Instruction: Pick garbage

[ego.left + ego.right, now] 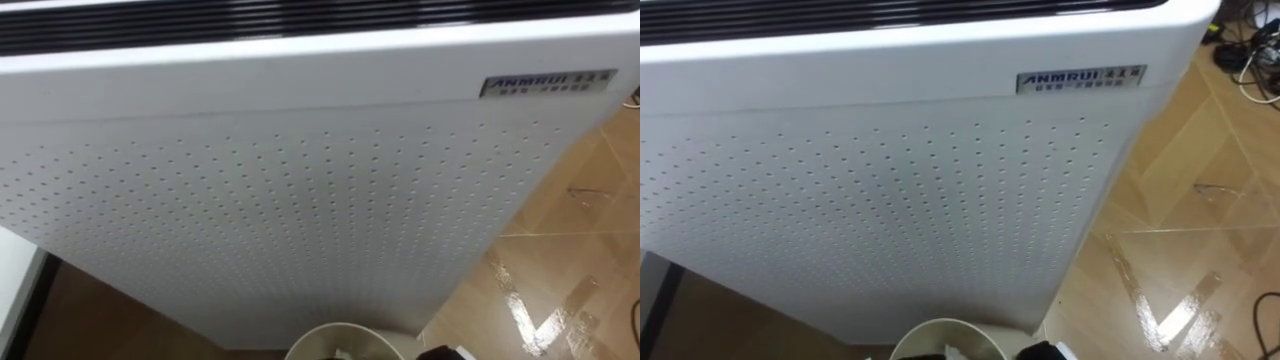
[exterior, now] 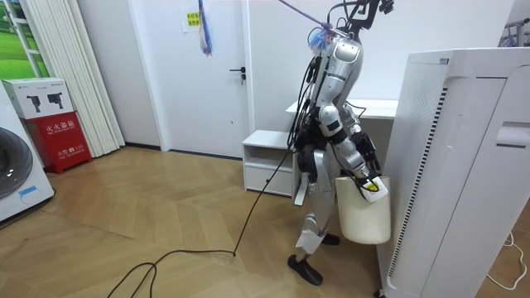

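Well, white bin held just beside the air purifier.
I see my right robot hand clenched on its rim; the bin hangs at that hand's six o'clock.

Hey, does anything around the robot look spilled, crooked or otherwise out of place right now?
Nothing is spilled or tipped. Only oddity: glossy streaks on the wood floor right of the white perforated appliance, maybe clear tape or a wet patch; I can't tell which. The bin hangs upright.
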